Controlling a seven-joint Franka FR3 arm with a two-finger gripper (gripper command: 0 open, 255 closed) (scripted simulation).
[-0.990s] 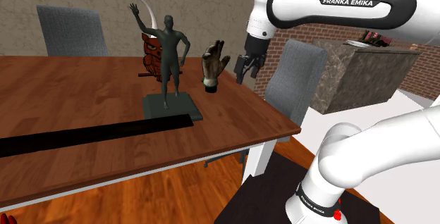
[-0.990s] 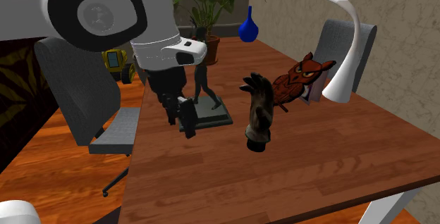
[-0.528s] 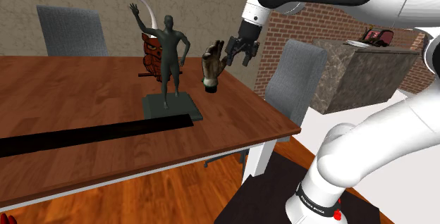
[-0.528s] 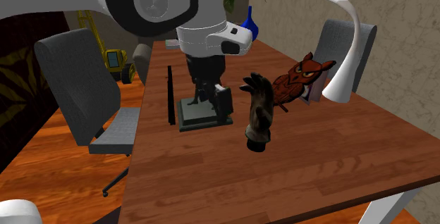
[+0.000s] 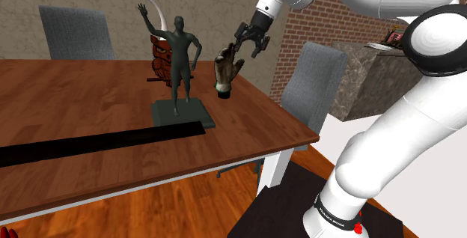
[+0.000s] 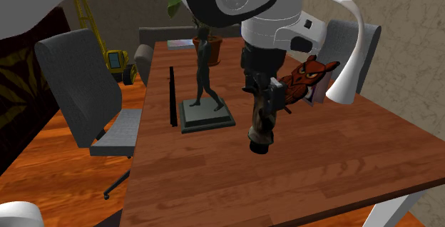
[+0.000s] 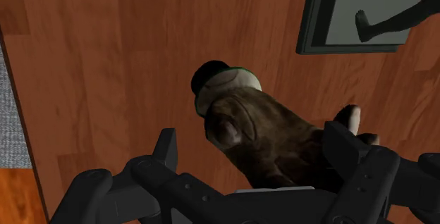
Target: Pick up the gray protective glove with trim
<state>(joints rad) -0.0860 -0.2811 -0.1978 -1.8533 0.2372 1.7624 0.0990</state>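
i see the fingers (image 7: 166, 148) spread wide in the wrist view, one on each side of the glove (image 7: 248, 127). the one nearer the table edge stands clear of it. the other sits right against the glove's fingertips, and i cannot tell if it touches. so the gripper (image 7: 254, 148) is unclenched and holds nothing. the glove is a dark brownish-grey hand shape standing upright on its pale cuff, which has a thin green rim, on the wooden table (image 5: 90, 94). in the shoulder view the gripper (image 5: 249, 40) hangs just over the glove (image 5: 227, 70), at its raised fingertips, near the table's edge. beside the glove stands a dark statue (image 5: 178, 49) of a man on a square base, and behind that a red-brown owl figure (image 6: 305, 77). a black bar (image 5: 97, 144) lies along the table. a white lamp (image 6: 360, 47) curves up past the owl, and a grey chair (image 6: 78, 83) stands at the table's side.
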